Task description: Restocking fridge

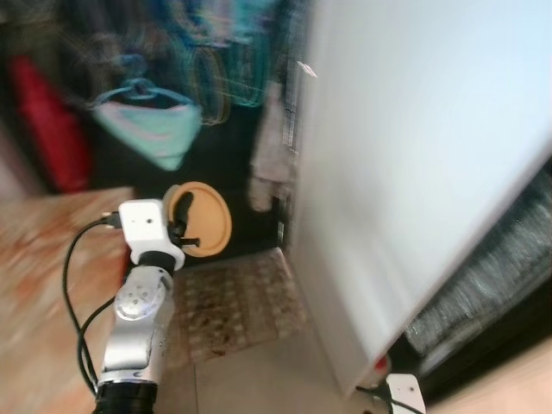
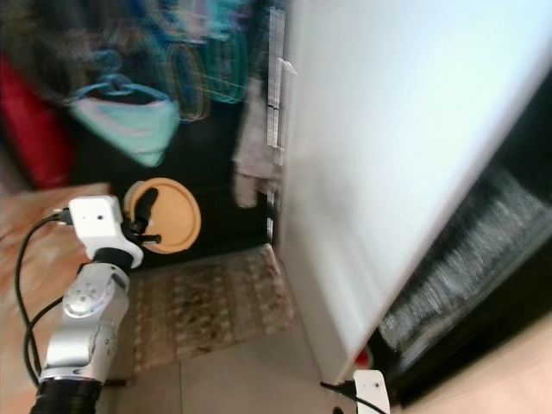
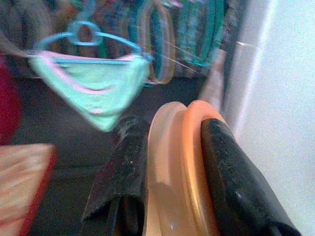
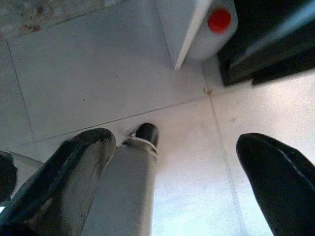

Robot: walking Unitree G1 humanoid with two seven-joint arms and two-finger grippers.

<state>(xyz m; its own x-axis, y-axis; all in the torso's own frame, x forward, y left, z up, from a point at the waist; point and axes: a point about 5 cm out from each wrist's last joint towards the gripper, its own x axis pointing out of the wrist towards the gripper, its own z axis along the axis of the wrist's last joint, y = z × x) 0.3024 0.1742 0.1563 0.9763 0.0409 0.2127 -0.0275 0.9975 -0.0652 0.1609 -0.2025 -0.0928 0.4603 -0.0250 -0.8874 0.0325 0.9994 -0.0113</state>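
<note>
Two black fingers (image 3: 236, 172) of the left gripper (image 1: 183, 226) pinch an orange dish (image 3: 179, 167), one finger on each face, so it stands on edge, held up at the end of the raised silver arm. Beyond it hang a mint garment on a blue hanger (image 1: 142, 121) and other clothes against a dark background, all smeared by camera motion. Below lies a patterned rug (image 1: 237, 302) on pale floor tiles, and just to the robot's right rises a big white room door (image 1: 414, 172), swung open, with dark shelving (image 1: 492, 267) visible past its edge. The right gripper (image 4: 172, 172) hangs low over the tiles with its fingers spread wide and nothing between them; in its wrist view a white jug with a red cap (image 4: 216, 24) sits on the floor at the foot of the door. By my reading, the step in hand is carrying the dish to the fridge, still mid-approach given the blur. The next move likely calls for turning toward the fridge, steadying the view, then levelling the dish so it can slide flat onto a shelf.
</note>
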